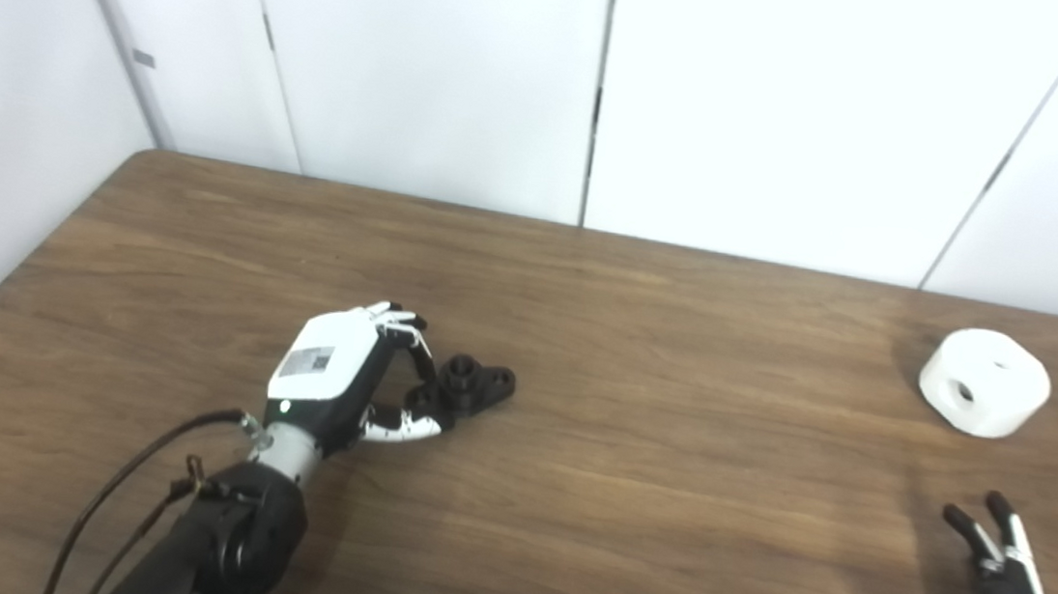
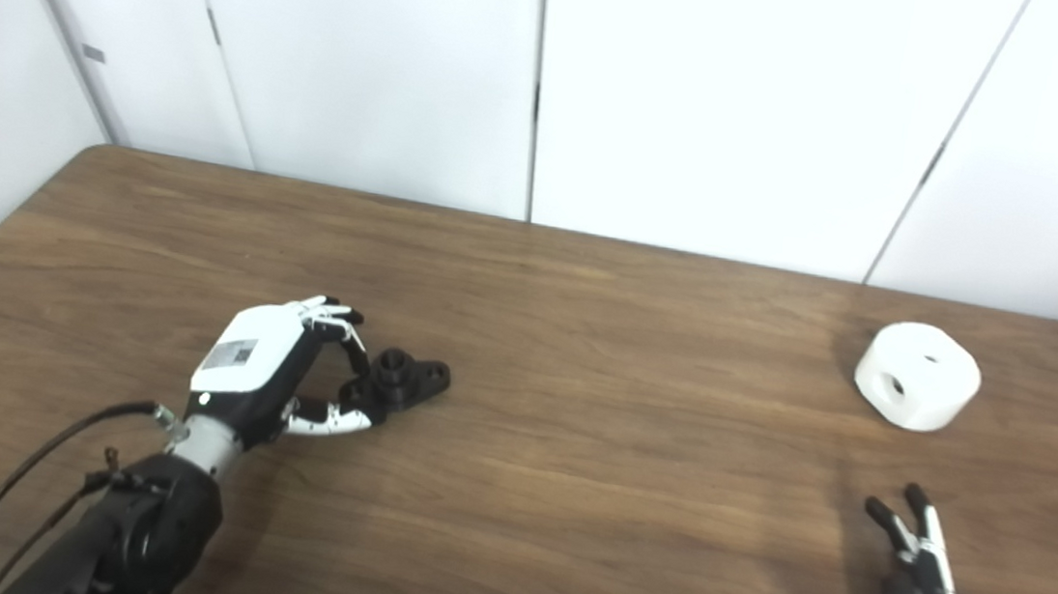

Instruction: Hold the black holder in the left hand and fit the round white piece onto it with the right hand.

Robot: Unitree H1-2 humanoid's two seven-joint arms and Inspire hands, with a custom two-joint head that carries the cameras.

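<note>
we see the black holder [image 1: 467,386] lying flat on the bench [image 1: 664,504], left of centre, with the left hand [image 1: 342,378] right at it: fingers [image 1: 415,337] curled over from the far side and thumb [image 1: 405,427] coming in from the near side, both touching or all but touching the holder's near-left end. the hand is partly closed around that end, but the holder rests on the wood, so we judge it a grasp being formed, not a firm hold yet. the holder's long axis runs from lower left to upper right, away from the palm, with a raised round boss in its middle and a lobe with a hole at the free end.

the round white piece [image 1: 985,382] sits on the bench at far right, well apart from the holder. it lies beyond the right hand [image 1: 1000,551], up and slightly left of it in the picture, so the right hand is clearly the nearer one. that hand is low at the bottom right corner, empty, only partly in view, its dark fingertips a bit spread; we call it open.

the white piece has a hole in its side facing us and a small one on top.

labels: a small grey sticker on the back of the left hand, too blurred to read. no other writing visible.
</note>
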